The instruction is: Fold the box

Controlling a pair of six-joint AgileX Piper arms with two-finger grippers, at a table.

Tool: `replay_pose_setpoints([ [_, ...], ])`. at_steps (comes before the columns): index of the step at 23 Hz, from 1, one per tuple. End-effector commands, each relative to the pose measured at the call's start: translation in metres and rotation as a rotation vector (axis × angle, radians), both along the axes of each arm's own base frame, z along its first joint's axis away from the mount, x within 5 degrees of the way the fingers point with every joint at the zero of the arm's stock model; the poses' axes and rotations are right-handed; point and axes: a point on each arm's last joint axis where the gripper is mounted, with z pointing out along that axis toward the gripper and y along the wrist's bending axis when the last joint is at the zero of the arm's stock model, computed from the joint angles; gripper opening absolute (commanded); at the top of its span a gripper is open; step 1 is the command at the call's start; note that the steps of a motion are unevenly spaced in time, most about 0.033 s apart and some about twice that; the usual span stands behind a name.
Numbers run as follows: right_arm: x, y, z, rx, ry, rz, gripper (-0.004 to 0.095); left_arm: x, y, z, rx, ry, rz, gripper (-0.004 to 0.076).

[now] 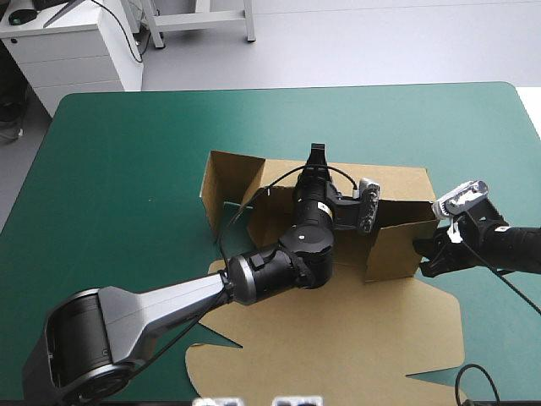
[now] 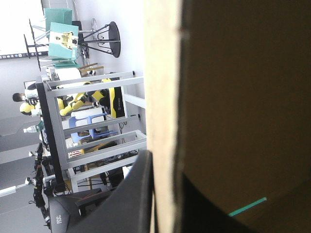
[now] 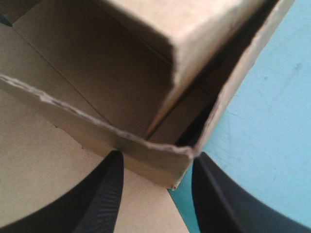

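Nothing legible from where I stand; the box shows plain brown board, no print; a small white sticker on the left arm is too tiny to read.

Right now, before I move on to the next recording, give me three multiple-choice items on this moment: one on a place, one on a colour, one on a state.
1. Where is the right gripper?
A. At the near right corner of the box's raised walls.
B. Over the table's far left corner.
C. On the flat lid's near edge.

2. What colour is the table cover?
A. Red.
B. Teal-green.
C. White.

3. How does the left gripper stand?
A. Wide open over bare cover.
B. Shut on nothing.
C. Shut on the box's far wall.

Answers:
1. A: the right wrist view shows that corner between its open jaws.
2. B: the high view shows this colour all round the box.
3. C: the left wrist view shows the board's edge pinched in its jaws.
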Motion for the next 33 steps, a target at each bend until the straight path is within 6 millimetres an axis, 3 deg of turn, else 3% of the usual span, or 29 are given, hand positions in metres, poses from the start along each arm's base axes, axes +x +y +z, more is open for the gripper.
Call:
replay_pose_setpoints([
  [1,0.001,0.001,0.014,0.023,-0.076,-0.019,0.042,-0.007,0.006,0.027,-0.078,-0.03,-0.011,-0.0008],
  [13,0.039,-0.004,0.007,0.213,-0.151,-0.179,0.0392,-0.007,0.005,0.027,-0.079,-0.031,-0.014,-0.0008],
  [15,0.042,-0.006,0.007,0.216,-0.168,-0.207,0.0234,-0.007,0.005,0.027,-0.079,-0.031,-0.014,-0.0008],
  [16,0.042,-0.005,0.006,0.218,-0.163,-0.203,0.0068,-0.007,0.005,0.027,-0.079,-0.031,-0.014,-0.0008],
  [17,0.042,-0.005,0.006,0.22,-0.16,-0.199,-0.0023,-0.007,0.005,0.027,-0.079,-0.031,-0.014,-0.0008],
  [28,0.041,-0.006,0.003,0.192,-0.135,-0.192,0.0001,-0.007,0.005,0.027,-0.082,-0.033,-0.017,0.0004],
  [30,0.041,-0.008,0.001,0.172,-0.122,-0.213,0.0001,-0.007,0.004,0.028,-0.086,-0.038,-0.03,0.0047],
  [33,0.041,-0.01,-0.001,0.144,-0.114,-0.225,0.0001,-0.007,0.003,0.028,-0.094,-0.038,-0.038,0.0171],
])
